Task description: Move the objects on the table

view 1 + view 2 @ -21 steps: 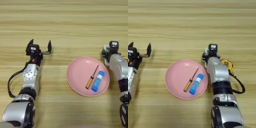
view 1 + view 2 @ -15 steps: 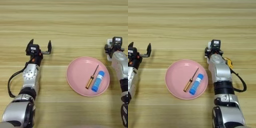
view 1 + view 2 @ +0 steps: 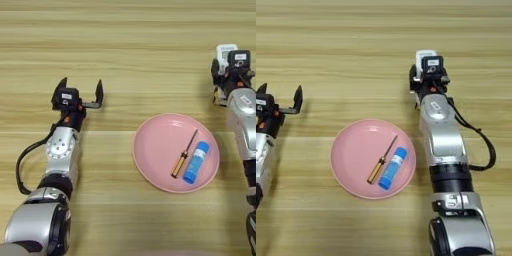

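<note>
My right gripper [image 3: 424,69] is out over the table [image 3: 125,40] beyond the plate, shut on the white remote [image 3: 423,54], whose end sticks out past the fingers. The amber-handled screwdriver [image 3: 183,156] and the blue-capped tube [image 3: 195,163] lie side by side on the round pink plate [image 3: 147,150]. My left gripper [image 3: 81,88] rests open at the left, fingers spread wide with nothing between them. The tape measure is hidden.
A black cable [image 3: 487,150] loops out from the right forearm over the table. Another black cable [image 3: 21,167] curls beside the left forearm. Bare wood lies between the left gripper and the plate.
My right gripper has risen higher over the table, and the white remote travelled with it. The tape measure beside the right arm no longer shows. The left arm stayed still.
</note>
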